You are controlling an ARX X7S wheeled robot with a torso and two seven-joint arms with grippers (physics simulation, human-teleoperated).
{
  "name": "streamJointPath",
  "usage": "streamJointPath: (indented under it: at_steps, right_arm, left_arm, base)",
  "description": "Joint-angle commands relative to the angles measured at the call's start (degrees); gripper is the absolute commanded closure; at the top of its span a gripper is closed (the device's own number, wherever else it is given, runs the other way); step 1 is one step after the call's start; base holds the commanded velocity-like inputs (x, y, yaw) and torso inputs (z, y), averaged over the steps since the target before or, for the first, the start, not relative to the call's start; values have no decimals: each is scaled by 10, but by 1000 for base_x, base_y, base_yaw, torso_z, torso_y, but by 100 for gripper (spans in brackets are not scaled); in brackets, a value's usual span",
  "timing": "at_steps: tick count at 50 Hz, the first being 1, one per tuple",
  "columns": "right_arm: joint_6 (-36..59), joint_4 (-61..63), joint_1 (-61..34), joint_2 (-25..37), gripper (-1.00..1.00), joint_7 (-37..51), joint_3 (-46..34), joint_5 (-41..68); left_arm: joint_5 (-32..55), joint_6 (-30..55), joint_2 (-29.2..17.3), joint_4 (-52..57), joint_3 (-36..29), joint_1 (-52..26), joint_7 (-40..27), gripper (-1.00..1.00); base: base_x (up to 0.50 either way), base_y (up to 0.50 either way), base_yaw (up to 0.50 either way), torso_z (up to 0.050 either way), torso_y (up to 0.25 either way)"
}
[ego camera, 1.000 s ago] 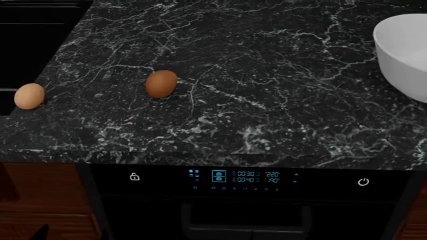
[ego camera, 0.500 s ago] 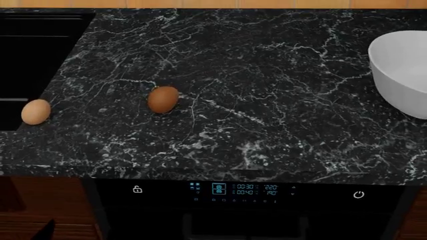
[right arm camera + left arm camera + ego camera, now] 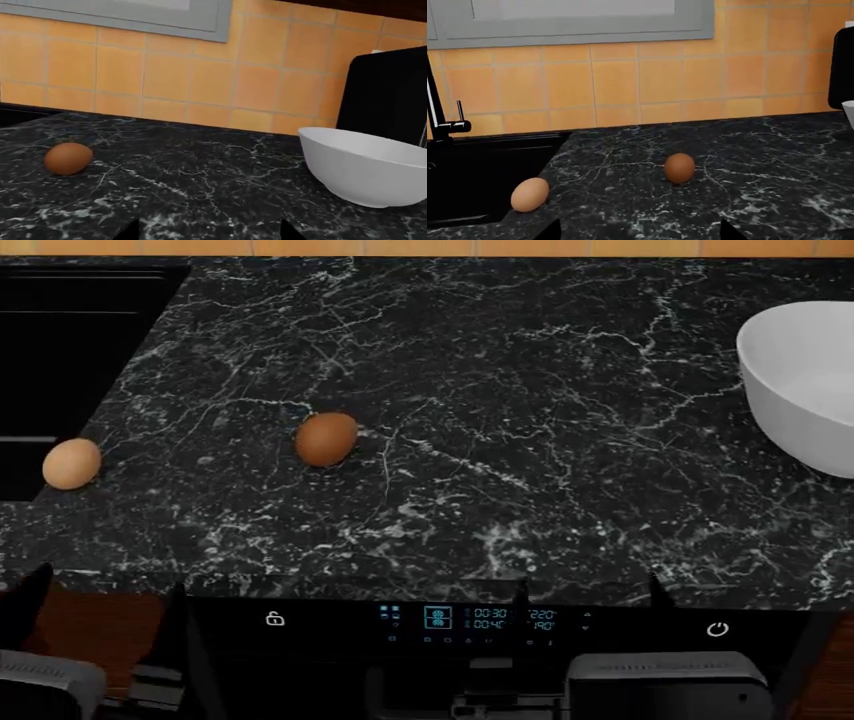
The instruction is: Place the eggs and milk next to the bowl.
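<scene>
Newly showing fingers spread wide on both sides, pinching nothing: dark tips of the left gripper (image 3: 104,600) low in the head view on the side far from the bowl (image 3: 801,390), tips of the right gripper (image 3: 589,592) closer to the bowl's side, each well short of any egg. Seen the same way from the wrists, with left fingertips (image 3: 554,231) and right fingertips (image 3: 132,230) standing apart over bare counter (image 3: 534,360). Half a second ago, only a dark tip of the left gripper at the bottom edge of the head view; a second ago, framed slightly differently, with bowl and eggs shifted in the picture, most likely from the camera and not from the things. Suggests arms just raised for a first reach, nothing yet done. Brown egg (image 3: 326,439) lying well apart from the bowl; tan egg (image 3: 71,463) farther from the bowl again, close to the sink (image 3: 67,330). Milk not in view; cannot tell where it stands
</scene>
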State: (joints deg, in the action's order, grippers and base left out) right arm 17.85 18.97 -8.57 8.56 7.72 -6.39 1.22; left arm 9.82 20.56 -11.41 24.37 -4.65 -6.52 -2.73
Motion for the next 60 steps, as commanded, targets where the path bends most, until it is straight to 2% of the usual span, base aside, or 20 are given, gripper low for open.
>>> streamJointPath:
  at_steps: [1, 9, 18, 34, 52, 60]
  right_arm:
    - [80, 44, -65, 22, -100, -8, 15, 13]
    - [139, 45, -133, 31, -100, -23, 43, 50]
    - [182, 69, -169, 44, -100, -24, 44, 56]
    - [172, 56, -159, 45, -100, -25, 33, 59]
    - [163, 51, -149, 47, -100, -22, 36, 68]
    - [166, 53, -144, 46, -100, -21, 44, 79]
  left_arm:
    - [28, 101, -41, 59, 19, -66, 10, -100]
    - [90, 196, -58, 69, 74, -141, 16, -100]
    - [95, 206, -66, 43, 83, -183, 15, -100]
    - [81, 175, -76, 35, 62, -171, 24, -100]
    - [84, 183, -80, 40, 51, -167, 23, -100]
    - [85, 179, -76, 33, 43, -167, 23, -100]
  base:
    - [0, 0, 0, 0, 0]
    - [0, 0, 0, 0, 0]
    - [0, 0, 0, 0, 0]
    - [0, 473, 0, 0, 0]
    - [0, 500, 0, 0, 0]
    - [0, 0, 0, 0, 0]
